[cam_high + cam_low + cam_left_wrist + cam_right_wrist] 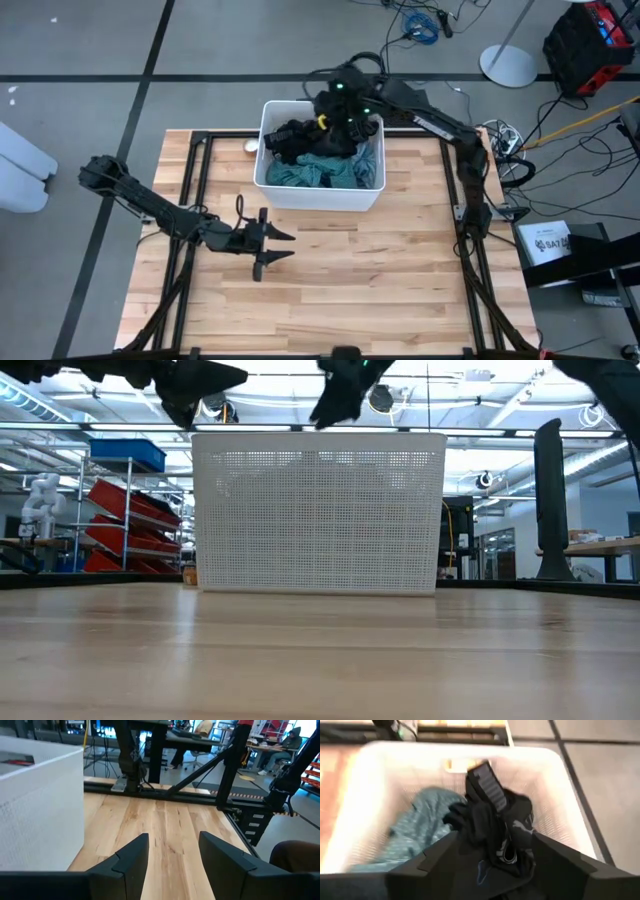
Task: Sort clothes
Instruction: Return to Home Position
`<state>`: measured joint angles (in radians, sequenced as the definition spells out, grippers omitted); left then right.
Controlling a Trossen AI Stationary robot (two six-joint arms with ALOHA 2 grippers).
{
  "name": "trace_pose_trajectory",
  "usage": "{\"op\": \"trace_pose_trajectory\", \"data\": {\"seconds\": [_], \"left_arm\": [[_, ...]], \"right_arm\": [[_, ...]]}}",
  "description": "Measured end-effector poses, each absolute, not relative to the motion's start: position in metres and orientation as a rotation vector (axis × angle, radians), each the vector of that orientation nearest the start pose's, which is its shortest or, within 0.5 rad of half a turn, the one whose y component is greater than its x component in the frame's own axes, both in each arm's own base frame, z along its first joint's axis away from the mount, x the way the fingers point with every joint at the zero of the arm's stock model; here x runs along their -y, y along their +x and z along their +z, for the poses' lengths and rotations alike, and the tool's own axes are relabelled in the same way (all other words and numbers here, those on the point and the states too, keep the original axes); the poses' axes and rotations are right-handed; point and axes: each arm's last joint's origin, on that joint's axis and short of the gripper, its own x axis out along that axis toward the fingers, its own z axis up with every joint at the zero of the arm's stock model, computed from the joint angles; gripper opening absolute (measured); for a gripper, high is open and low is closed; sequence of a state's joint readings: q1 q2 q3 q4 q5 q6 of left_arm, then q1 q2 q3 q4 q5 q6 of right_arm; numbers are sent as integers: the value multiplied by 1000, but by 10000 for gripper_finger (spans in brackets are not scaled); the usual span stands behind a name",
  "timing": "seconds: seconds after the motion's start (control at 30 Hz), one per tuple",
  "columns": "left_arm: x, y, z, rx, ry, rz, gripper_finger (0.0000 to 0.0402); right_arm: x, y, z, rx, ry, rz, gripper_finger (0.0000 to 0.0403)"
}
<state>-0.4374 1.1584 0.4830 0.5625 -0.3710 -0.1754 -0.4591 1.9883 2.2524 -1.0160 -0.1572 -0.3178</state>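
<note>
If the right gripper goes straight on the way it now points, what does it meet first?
The right gripper would probably meet the black clothes in the bin first; how far off they lie is unclear.

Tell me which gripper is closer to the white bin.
Right. The right gripper hangs open over the white bin and its clothes; the left gripper hovers above the table, short of it.
</note>
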Motion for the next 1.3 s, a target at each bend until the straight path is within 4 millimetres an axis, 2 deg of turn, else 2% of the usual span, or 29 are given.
{"op": "trace_pose_trajectory", "data": {"seconds": [0.37, 0.6, 0.73, 0.93, 1.3], "left_arm": [[92, 223, 242, -63, -112, -23, 185], [88, 223, 244, -43, -113, 110, 185], [85, 223, 247, -13, -124, 200, 185], [82, 217, 258, 44, -133, 211, 185], [66, 183, 299, 200, -79, 217, 185]], "right_arm": [[131, 304, 488, -538, -91, -191, 236], [100, 249, 525, -442, -71, -193, 236], [84, 220, 536, -433, -44, -187, 236], [64, 182, 544, -444, 9, -176, 235], [39, 121, 549, -456, 85, -183, 235]]}}
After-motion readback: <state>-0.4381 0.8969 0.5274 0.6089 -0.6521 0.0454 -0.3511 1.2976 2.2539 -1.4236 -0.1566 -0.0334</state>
